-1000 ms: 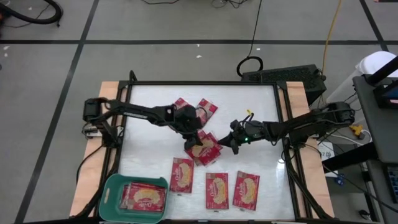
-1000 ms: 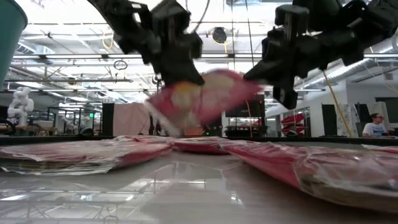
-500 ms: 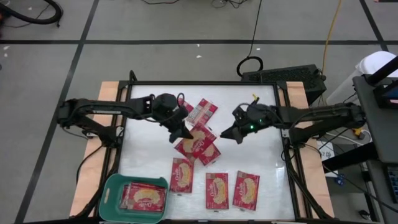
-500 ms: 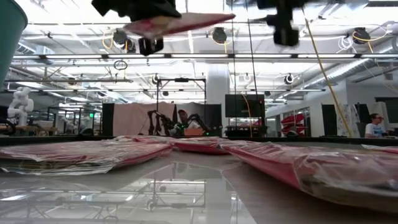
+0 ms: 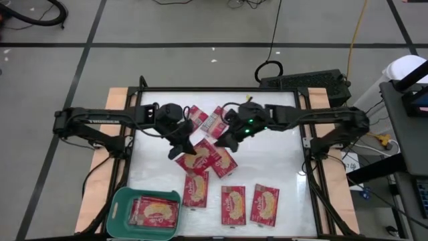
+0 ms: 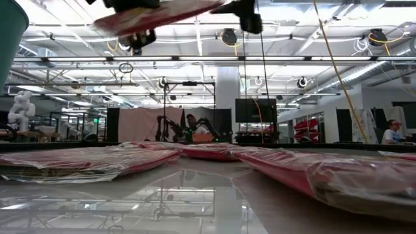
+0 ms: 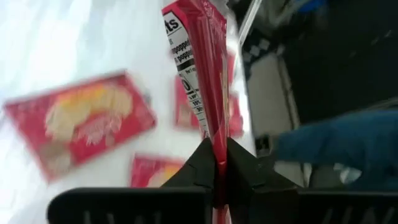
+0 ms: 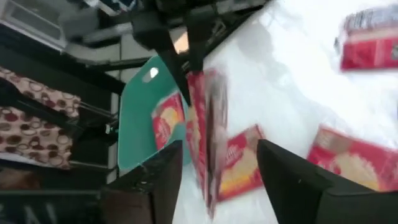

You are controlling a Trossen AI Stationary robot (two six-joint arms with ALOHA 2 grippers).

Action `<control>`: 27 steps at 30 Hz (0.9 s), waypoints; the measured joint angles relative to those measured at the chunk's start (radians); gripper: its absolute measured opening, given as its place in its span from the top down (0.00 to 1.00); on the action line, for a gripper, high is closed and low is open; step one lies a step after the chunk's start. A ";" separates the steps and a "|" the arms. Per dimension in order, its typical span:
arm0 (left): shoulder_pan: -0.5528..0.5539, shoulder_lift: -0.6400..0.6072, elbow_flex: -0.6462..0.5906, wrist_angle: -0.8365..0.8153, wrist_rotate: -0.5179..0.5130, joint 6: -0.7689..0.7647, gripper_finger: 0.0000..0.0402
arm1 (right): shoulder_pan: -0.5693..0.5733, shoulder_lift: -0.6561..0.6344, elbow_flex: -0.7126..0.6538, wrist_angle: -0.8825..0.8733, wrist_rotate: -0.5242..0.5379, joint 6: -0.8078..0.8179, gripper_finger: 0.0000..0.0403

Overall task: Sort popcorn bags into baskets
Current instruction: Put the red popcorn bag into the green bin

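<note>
A red popcorn bag (image 5: 204,158) hangs high over the table's middle, with my left gripper (image 5: 180,145) shut on its left end. My right gripper (image 5: 227,138) is open at the bag's right end. In the right wrist view its two fingers (image 8: 158,180) stand on either side of the bag (image 8: 208,137), which is seen edge-on, and do not touch it. The teal basket (image 5: 120,201) sits at the near left corner with popcorn bags (image 5: 155,211) lying flat in it. Several more bags lie flat on the table. My left gripper pinches the bag's left end edge (image 7: 217,154) between its two fingers. The fingers come from the table's left side. The bag (image 6: 156,14) is lifted clear of the table and reaches out nearly level toward the right, picture side up.
Three bags (image 5: 195,189) (image 5: 233,204) (image 5: 264,204) lie in a row near the front edge. Two more (image 5: 197,115) (image 5: 219,119) lie at the far middle. The white table top (image 5: 281,154) is bare on the right. A raised frame (image 5: 304,134) borders it.
The bag has risen from lower in the air to high up and has shifted toward the table's left, carried by my left gripper. My right gripper has let go of the bag's right end, opened, risen, and followed toward the left and far side.
</note>
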 joint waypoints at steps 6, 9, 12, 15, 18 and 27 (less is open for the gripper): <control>0.000 -0.001 -0.002 -0.040 0.000 0.038 0.94 | 0.007 0.096 0.000 0.108 -0.015 -0.007 0.49; 0.000 -0.001 -0.002 -0.053 0.000 0.055 0.94 | 0.018 0.135 0.000 0.170 -0.044 0.003 0.52; 0.001 0.000 -0.002 -0.050 0.000 0.069 0.95 | 0.033 0.170 0.000 0.209 -0.063 0.006 0.58; 0.002 0.000 -0.002 -0.055 0.000 0.071 0.95 | 0.050 0.197 0.000 0.220 -0.063 -0.003 0.66; 0.003 0.000 -0.002 -0.064 0.002 0.070 0.92 | 0.059 0.205 0.000 0.225 -0.063 -0.004 0.77; 0.003 -0.001 -0.002 -0.051 -0.009 0.011 0.85 | 0.043 0.197 0.000 0.222 -0.067 -0.058 0.98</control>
